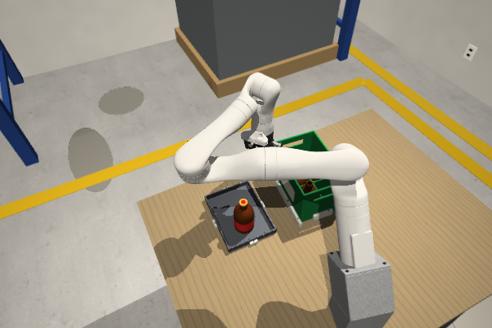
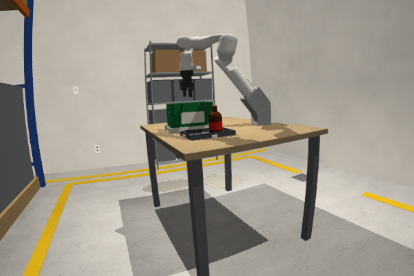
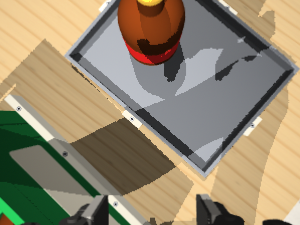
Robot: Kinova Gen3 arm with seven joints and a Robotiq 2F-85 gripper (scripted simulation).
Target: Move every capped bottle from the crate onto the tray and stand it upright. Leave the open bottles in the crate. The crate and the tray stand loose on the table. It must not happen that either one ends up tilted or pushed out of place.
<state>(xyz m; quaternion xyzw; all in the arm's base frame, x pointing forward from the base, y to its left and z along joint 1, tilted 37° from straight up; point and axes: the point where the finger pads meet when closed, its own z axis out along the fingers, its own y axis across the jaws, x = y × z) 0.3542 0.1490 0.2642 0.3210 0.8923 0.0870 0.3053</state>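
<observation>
A brown capped bottle (image 1: 243, 216) (image 2: 215, 120) (image 3: 152, 24) with a red label and a yellow-and-red cap stands upright on the dark grey tray (image 1: 221, 207) (image 2: 195, 133) (image 3: 210, 99). The green crate (image 1: 303, 142) (image 2: 173, 116) (image 3: 30, 194) stands beside the tray. An open brown bottle (image 1: 308, 185) shows inside it; my forearm hides the rest of the crate's inside. My gripper (image 1: 257, 146) (image 2: 187, 93) (image 3: 152, 216) is open and empty. It hangs well above the gap between the tray and the crate, near the crate's edge.
The tray and crate stand on a wooden table (image 1: 407, 211) (image 2: 274, 134) (image 3: 30, 44). My grey base (image 1: 360, 284) stands at the table's near edge, with the forearm stretched over the crate. A metal shelf rack (image 2: 147, 78) stands behind the table.
</observation>
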